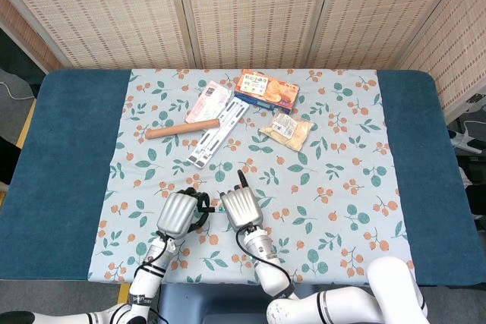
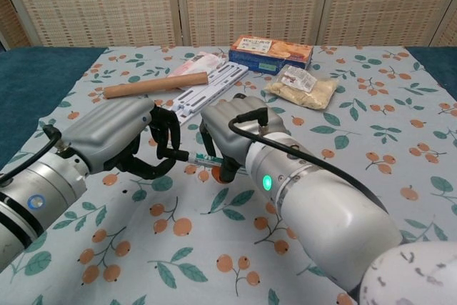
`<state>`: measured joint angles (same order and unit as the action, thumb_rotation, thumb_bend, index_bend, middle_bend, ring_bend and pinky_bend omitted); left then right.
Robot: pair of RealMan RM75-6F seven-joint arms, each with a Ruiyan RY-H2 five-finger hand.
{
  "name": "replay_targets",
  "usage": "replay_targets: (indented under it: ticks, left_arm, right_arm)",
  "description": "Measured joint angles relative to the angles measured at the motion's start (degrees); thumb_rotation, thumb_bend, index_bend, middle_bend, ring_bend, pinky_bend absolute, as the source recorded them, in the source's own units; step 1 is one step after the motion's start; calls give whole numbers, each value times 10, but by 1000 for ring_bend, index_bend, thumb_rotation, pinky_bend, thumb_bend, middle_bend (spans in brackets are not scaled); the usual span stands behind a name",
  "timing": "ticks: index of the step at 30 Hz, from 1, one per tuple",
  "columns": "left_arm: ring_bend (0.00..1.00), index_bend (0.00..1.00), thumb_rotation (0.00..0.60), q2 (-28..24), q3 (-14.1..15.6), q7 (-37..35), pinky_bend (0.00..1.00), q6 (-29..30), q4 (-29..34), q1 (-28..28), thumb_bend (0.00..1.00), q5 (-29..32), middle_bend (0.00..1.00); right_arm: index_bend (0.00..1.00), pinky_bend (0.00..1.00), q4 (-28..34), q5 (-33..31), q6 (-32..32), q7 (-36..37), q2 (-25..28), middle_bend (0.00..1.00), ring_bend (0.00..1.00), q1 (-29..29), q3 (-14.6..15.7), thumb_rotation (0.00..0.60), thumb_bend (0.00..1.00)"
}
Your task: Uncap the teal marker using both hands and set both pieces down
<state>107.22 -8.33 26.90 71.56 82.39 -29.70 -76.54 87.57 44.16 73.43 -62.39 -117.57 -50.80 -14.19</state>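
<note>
- Fingers (image 2: 166, 133) of the left hand (image 2: 114, 137) curl around one end of the slim teal marker with a white barrel (image 2: 202, 156); fingers of the right hand (image 2: 232, 130) wrap the other end. Both hands grip, none spread.
- Marker lies roughly level between the two hands, low over the floral tablecloth (image 2: 371, 126), near the front edge of the table (image 1: 76, 157). Only a short stretch of barrel shows between the fists.
- Cap seam hidden by the fingers; cannot tell whether the cap has separated.
- Likely reason for the hold: one hand on each end lets them pull apart along the marker's length.
- In the head view the hands (image 1: 178, 214) (image 1: 241, 206) sit just beside each other.
- Open room: bare cloth to either side and in front of the hands, good for laying both pieces down.
- Clutter well apart, further back: brown wooden rolling pin (image 2: 156, 84), white slotted plastic rack (image 2: 211, 86), orange snack box (image 2: 271, 51), clear bag of beige crumbs (image 2: 301, 89).
</note>
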Motion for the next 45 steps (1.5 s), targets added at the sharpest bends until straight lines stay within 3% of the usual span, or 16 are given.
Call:
replay_targets:
  ticks: [4, 9, 19, 45]
  left_arm:
    - [537, 702, 600, 4, -1, 10, 645, 10, -6, 1, 658, -4, 790]
    - [637, 763, 600, 19, -2, 2, 706, 40, -32, 3, 752, -28, 887]
    - [693, 798, 600, 24, -5, -27, 709, 43, -44, 3, 794, -36, 940]
    - [717, 811, 600, 21, -17, -91, 706, 39, -52, 0, 875, -45, 960]
  right_arm:
    - [813, 0, 1, 1, 0, 3, 0, 801, 423, 1, -2, 600, 394]
    - [817, 0, 5, 1, 0, 4, 1, 802, 426, 2, -2, 600, 395]
    - [818, 0, 15, 1, 2, 6, 11, 803, 427, 3, -10, 600, 395]
    - [821, 0, 27, -2, 3, -4, 29, 805, 427, 1, -2, 600, 395]
